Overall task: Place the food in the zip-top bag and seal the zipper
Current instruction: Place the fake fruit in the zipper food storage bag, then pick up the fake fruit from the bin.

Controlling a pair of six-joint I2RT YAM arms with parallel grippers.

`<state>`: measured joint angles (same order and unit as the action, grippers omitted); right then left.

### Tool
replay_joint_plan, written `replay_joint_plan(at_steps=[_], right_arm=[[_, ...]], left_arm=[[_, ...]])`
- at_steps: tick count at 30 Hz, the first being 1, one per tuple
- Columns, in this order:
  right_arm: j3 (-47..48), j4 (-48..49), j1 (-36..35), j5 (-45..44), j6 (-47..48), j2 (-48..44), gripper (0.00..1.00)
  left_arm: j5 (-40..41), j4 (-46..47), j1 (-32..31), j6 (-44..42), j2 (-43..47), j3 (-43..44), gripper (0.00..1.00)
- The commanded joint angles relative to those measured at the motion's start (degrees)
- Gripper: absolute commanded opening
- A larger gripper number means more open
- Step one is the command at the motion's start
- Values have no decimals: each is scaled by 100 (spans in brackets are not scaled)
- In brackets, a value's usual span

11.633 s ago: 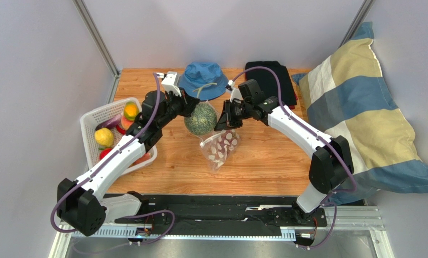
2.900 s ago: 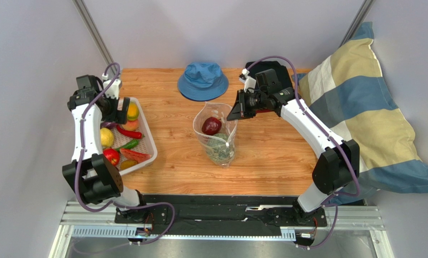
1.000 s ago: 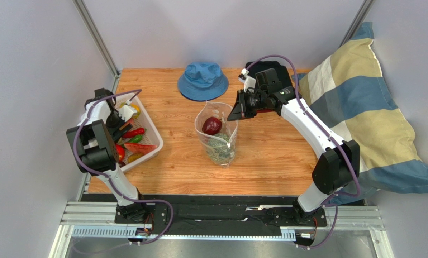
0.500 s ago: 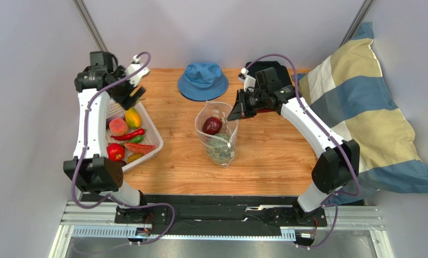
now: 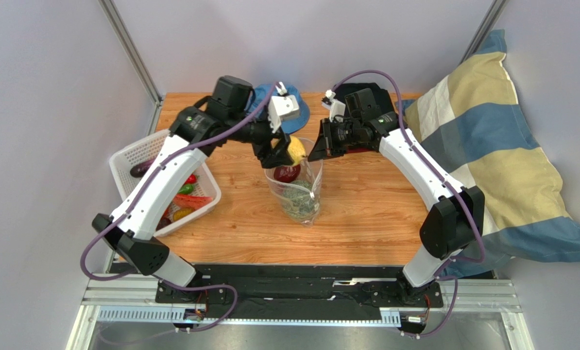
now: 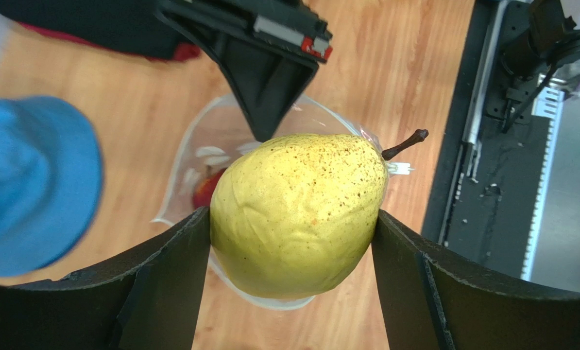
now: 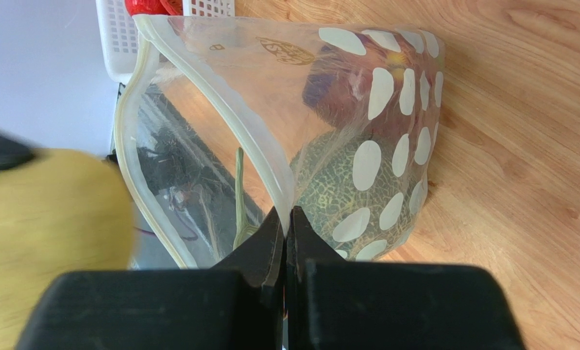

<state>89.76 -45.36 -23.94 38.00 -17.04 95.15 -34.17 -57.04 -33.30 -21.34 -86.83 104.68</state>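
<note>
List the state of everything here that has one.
zip-top bag: standing open, rim pinched by the right gripper.
zipper: unsealed.
yellow pear: clamped in the left gripper, over the bag mouth.
dark red fruit: inside the bag.
green squash ball: inside the bag, at the bottom.
white basket: partly filled.

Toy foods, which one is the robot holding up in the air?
The speckled yellow pear, clamped in the left gripper over the bag. The dark red fruit and green squash already sit inside.
</note>
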Motion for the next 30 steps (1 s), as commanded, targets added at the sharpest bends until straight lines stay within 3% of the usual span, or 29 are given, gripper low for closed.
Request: replay_joint_plan(at_steps=[1,3,9,12,15,16,21,27,30], right_arm=[[262,19,92,32,113,-41,0],[244,1,118,50,113,-41,0],[191,-78,179,111,174,-58,0],[218,-139,180,103,271,-58,0],[218,-192,188,67,324,-85,0],[200,-192,197,67,324,-85,0],[104,-192,197,111,324,-102,0],[-20,-96,197,173,254,-76,0],[-11,-87,188,190,236,-41,0]], left_arm=[[235,483,-63,561,-449,-343,86],[446,430,-63,474,-519,-309,99],[815,-263,42,430,-213,447,99],[711,-764,480,350,173,370,99],[176,-1133,1700,228,613,-333,96],[87,-1378,2409,123,693,-683,95],[253,-2100,4257,-1177,896,-1581,94],[772,-2207,5429,-2565,553,-2425,93],[825,-2084,5466,-3506,334,-2619,89]])
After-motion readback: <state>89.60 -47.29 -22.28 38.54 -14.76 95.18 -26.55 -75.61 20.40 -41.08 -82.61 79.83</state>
